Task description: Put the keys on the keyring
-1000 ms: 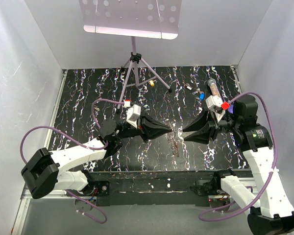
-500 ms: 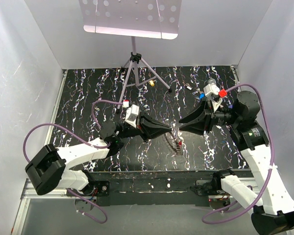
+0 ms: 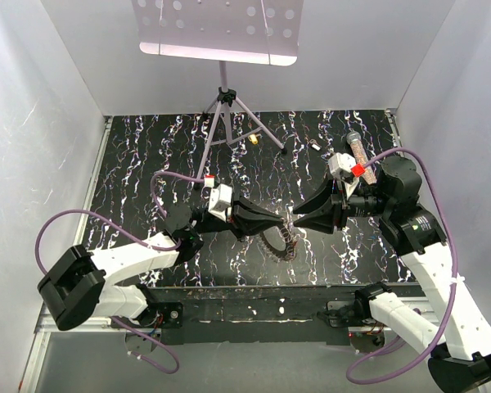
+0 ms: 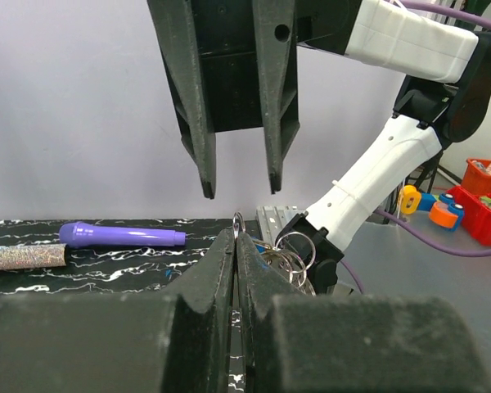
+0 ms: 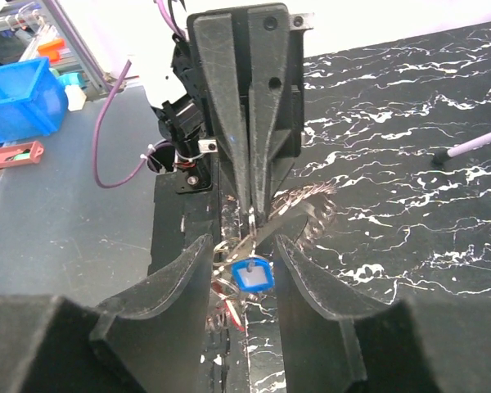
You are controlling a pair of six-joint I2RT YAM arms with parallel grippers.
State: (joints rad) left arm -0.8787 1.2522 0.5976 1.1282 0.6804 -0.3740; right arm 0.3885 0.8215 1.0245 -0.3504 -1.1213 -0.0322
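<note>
My left gripper (image 3: 287, 223) is shut on a thin ring of the keyring (image 3: 279, 242), which hangs from its tip as a jagged grey loop well above the mat. In the left wrist view the fingers (image 4: 221, 254) are pressed together on the ring (image 4: 238, 223), with several more rings (image 4: 291, 252) bunched behind it. My right gripper (image 3: 299, 221) is open, tip to tip with the left one. In the right wrist view a blue key (image 5: 253, 276) hangs from the rings between the open fingers (image 5: 180, 274), untouched. A red key (image 5: 234, 314) hangs below it.
A music stand's tripod (image 3: 226, 123) stands at the back of the mat. A glittery tube (image 3: 354, 147) lies at the back right, with a purple pen (image 4: 123, 237) near it. Two small items (image 3: 253, 139) lie near the tripod's feet. White walls close in three sides.
The right gripper has moved slightly toward the left one and they now meet tip to tip. The right wrist swung left and back. The keyring has spread into a wider loop under the left gripper.
</note>
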